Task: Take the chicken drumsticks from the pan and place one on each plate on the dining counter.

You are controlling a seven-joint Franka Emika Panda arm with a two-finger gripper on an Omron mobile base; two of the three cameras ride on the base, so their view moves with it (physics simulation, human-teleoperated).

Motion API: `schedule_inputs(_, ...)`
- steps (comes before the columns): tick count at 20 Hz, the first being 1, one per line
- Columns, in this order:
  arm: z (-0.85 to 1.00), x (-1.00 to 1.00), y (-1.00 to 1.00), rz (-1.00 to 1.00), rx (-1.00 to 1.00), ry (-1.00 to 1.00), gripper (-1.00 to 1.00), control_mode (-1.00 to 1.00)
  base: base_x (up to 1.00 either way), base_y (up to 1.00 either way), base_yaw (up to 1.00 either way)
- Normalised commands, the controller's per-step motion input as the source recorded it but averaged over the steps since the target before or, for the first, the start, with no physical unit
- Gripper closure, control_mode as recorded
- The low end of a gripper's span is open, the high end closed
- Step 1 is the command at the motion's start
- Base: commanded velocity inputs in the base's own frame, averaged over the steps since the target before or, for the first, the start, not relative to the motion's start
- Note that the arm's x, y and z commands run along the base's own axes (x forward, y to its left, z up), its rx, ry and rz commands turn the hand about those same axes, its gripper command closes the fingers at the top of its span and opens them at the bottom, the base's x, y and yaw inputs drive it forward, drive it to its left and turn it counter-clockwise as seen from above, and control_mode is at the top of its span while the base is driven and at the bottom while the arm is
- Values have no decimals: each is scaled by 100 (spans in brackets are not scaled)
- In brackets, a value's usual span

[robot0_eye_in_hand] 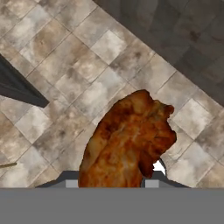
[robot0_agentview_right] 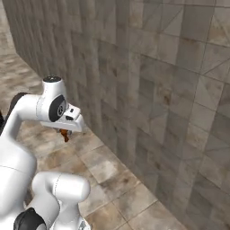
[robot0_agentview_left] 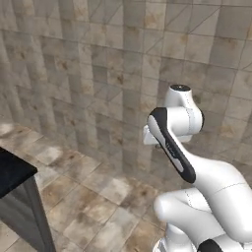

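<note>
In the hand view, a chicken drumstick (robot0_eye_in_hand: 129, 140) sat closest to the camera, rising straight out from between the fingers of the gripper (robot0_eye_in_hand: 111, 183), which were pinched on its lower end. It was a lumpy, club-shaped piece, glossy orange-brown with darker red-brown folds and a few paler golden patches along its left side; the far end was knobbly and notched, with a darker lobe hanging to the right. It hid the fingertips only in part.

In the right base view the same piece showed as a small dark orange-brown lump (robot0_agentview_right: 65, 134) hanging just under the white hand, held in the air well above the floor.

Beyond the drumstick lay the tiled floor (robot0_eye_in_hand: 65, 65), beige and brown mottled squares. Off to the gripper's left in the hand view, a dark slab corner (robot0_eye_in_hand: 17, 89) cut into the frame; the left base view showed a glossy black counter end (robot0_agentview_left: 12, 172) on a grey side panel. Farthest away stood the tiled wall (robot0_agentview_left: 98, 59), in the same stained stone tones
</note>
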Motion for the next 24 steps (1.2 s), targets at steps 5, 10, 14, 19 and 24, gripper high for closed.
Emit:
schedule_inputs(5,0,0,0,0,0,0,100,100,90,-14,45)
schedule_inputs(10,0,0,0,0,0,0,100,100,93,-23,32)
schedule_inputs(14,0,0,0,0,0,0,100,100,91,-23,35)
schedule_inputs(19,0,0,0,0,0,0,100,100,83,-21,41)
schedule_inputs(24,0,0,0,0,0,0,100,100,77,-10,59)
